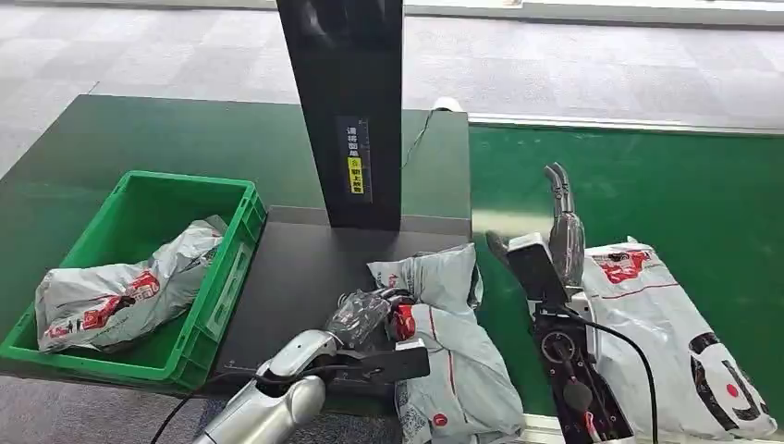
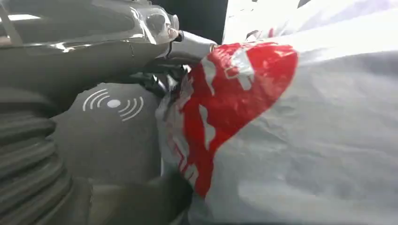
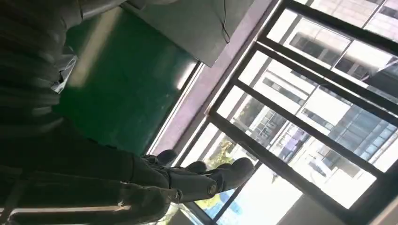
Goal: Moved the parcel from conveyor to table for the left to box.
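Conveyor [image 1: 703,176] on our right carries one parcel [image 1: 666,324]; crate [image 1: 231,240] holds another. Grey parcel [image 1: 453,351] lies on the table [image 1: 296,277], our left hand [image 1: 365,314] grasping it. Right hand [image 1: 562,227] raised, fingers released.

The silver left arm [image 1: 273,393] comes in low and bends across toward the grey parcel [image 1: 453,342], which serves as the landmark here. The left hand [image 1: 365,314] lies at the parcel's near-left edge, its dark fingers closed on the crumpled wrapping; in the left wrist view the grey thumb [image 2: 112,126] presses against the red-printed film. The right arm [image 1: 573,370] rises just to the right of the parcel, forearm upright. The right hand [image 1: 562,217] stands above and right of the parcel, fingers pointing up, slightly curled and close together, holding nothing.
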Robot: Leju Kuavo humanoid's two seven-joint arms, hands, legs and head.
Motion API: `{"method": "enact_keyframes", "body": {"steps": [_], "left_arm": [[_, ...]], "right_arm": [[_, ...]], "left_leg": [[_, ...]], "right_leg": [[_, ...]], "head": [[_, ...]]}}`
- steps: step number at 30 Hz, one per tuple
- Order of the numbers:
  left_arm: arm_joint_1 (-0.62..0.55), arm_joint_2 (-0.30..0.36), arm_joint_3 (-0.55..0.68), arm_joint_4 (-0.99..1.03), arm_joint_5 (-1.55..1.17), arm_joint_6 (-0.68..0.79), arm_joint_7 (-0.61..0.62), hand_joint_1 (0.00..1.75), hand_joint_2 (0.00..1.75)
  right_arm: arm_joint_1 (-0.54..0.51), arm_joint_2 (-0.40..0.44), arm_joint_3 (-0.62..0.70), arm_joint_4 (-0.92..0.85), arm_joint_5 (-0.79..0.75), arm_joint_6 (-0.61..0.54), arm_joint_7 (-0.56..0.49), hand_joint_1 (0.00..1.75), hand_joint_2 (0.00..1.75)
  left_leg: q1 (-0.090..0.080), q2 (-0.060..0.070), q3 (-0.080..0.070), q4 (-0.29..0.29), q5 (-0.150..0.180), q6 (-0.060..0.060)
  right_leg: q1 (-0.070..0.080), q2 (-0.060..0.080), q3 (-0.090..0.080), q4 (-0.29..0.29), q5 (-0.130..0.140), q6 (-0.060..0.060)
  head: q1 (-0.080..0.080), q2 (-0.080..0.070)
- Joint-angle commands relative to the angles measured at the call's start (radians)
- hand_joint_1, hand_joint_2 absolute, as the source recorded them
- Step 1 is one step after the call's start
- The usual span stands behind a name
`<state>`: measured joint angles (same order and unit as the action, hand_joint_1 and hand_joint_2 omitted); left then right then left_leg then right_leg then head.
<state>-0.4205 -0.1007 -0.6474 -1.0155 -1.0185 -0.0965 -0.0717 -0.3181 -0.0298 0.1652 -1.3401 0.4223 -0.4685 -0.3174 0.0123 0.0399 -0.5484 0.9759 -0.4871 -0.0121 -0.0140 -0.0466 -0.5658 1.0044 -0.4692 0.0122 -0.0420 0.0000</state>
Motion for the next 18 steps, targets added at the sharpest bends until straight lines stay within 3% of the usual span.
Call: {"method": "enact_keyframes", "body": {"steps": [1, 18], "left_arm": [[0.017, 0.017, -0.014, 0.024, 0.0, -0.012, -0.002, 1.57, 1.75], [0.017, 0.017, -0.014, 0.024, 0.0, -0.012, -0.002, 1.57, 1.75]], "right_arm": [[-0.009, 0.011, -0.02, 0.02, 0.0, 0.004, 0.004, 0.0, 1.75], [-0.009, 0.011, -0.02, 0.02, 0.0, 0.004, 0.004, 0.0, 1.75]], "left_leg": [[0.0, -0.001, 0.001, -0.001, 0.0, 0.0], [0.0, -0.001, 0.001, -0.001, 0.0, 0.001]], "right_leg": [[0.0, 0.004, 0.0, -0.001, 0.001, -0.001], [0.0, 0.004, 0.0, -0.001, 0.001, -0.001]], "head": [[0.0, 0.0], [0.0, 0.0]]}}
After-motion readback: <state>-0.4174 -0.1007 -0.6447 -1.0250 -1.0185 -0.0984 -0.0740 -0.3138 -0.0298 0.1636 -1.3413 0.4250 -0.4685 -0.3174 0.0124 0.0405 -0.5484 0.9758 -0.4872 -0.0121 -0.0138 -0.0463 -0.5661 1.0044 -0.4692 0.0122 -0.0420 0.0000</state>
